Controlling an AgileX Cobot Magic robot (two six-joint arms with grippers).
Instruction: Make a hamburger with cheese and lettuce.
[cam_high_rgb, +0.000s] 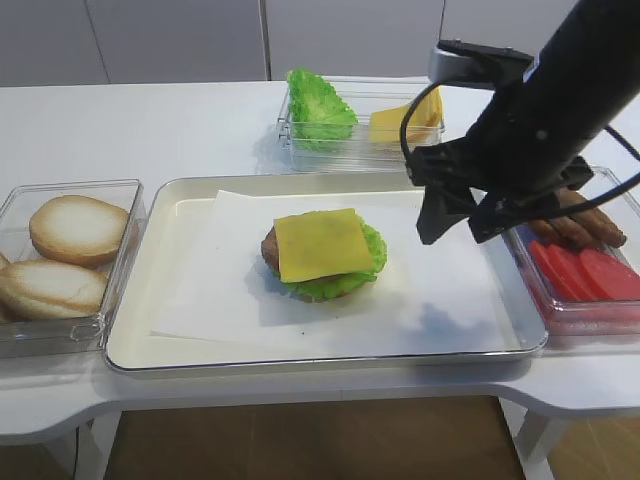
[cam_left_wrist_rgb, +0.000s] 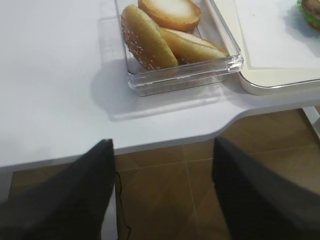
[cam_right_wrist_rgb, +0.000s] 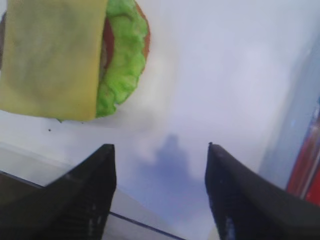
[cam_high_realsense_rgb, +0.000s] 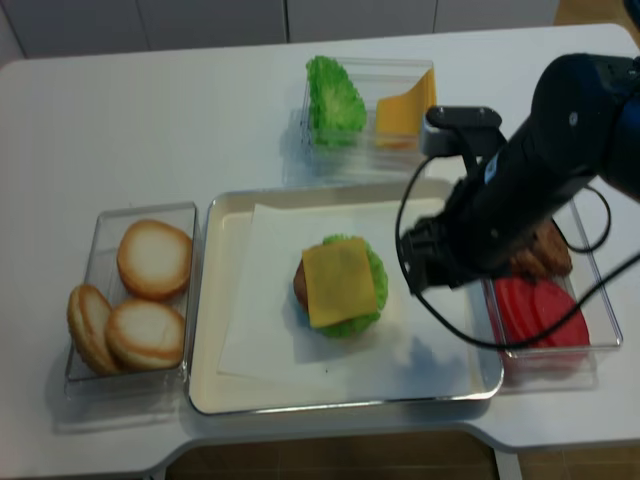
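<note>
At the centre of the high view the hamburger (cam_high_rgb: 322, 258) sits on white paper (cam_high_rgb: 440, 300) in the tray (cam_high_rgb: 140, 350), its cheese (cam_high_rgb: 322, 243) lying square on top and covering most of the patty, with the lettuce (cam_high_rgb: 372, 262) frilling out on the right and lower sides. The slice lies uncovered on the stack, so a nudge from a top bun set off-centre, or a brush from the arm, could likely slide it off. To the right of centre the right gripper (cam_high_rgb: 457, 218) hovers above the paper beside the stack, jaws spread wide and holding nothing. The left gripper (cam_left_wrist_rgb: 162, 190) hangs past the table edge, at the bottom of its wrist view, jaws likewise wide and empty, near the bun halves (cam_left_wrist_rgb: 165, 35) in their clear box. No brand, label or writing is readable anywhere.
</note>
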